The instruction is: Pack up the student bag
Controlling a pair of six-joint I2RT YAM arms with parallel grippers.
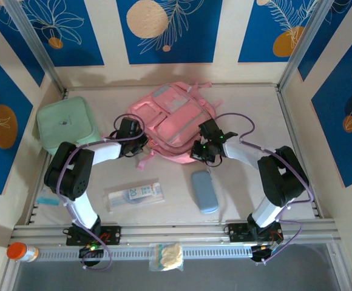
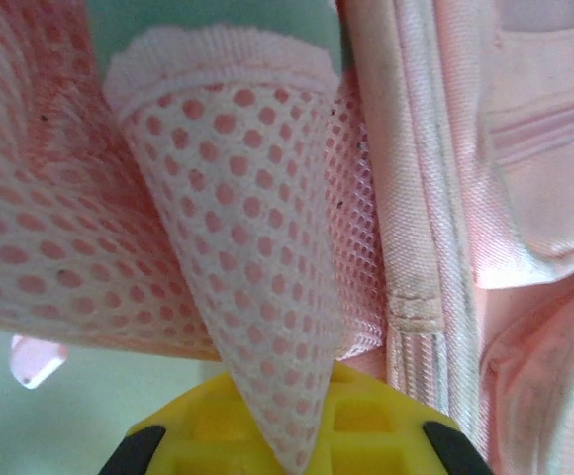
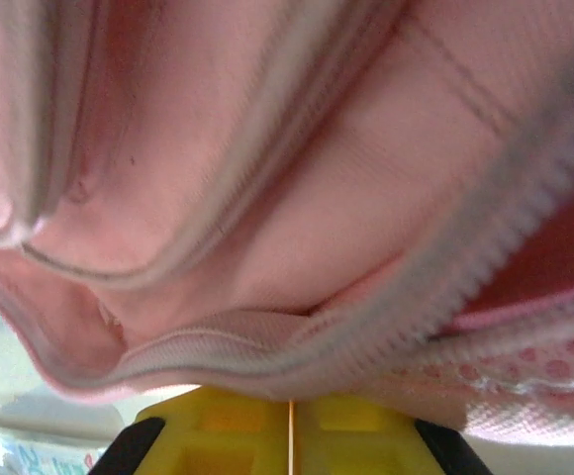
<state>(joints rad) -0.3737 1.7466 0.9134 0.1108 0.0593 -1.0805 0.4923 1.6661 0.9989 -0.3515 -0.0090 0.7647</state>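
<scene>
**Hidden or unclear:** The tips of the left gripper point(image 2: 279, 445) are buried under a cone of pink-dotted mesh point(image 2: 257, 277) belonging to the pink bag point(image 1: 175, 118). I see its yellow pads pressed together on that mesh. The right gripper point(image 3: 289, 416) has its pads closed to a thin seam, pinching the bag's fabric beside a zip point(image 3: 465, 267). The cloth directly ahead of it is blurred, and I cannot tell which pocket it belongs to. The bag lies ahead of and between both grippers, touching each.

**Writing:** On the clear packet point(image 1: 135, 195) behind the left gripper I read "20". The other print is too small to read.

**Count:**
- one bag
- one mint-green case point(image 1: 67, 124), out to the left of the left gripper
- one blue pouch point(image 1: 204, 191), just behind the right gripper
- one orange-capped bottle point(image 1: 21, 251), well behind the left gripper
- one pale packet point(image 1: 165, 256), contents unclear, well behind both grippers
</scene>
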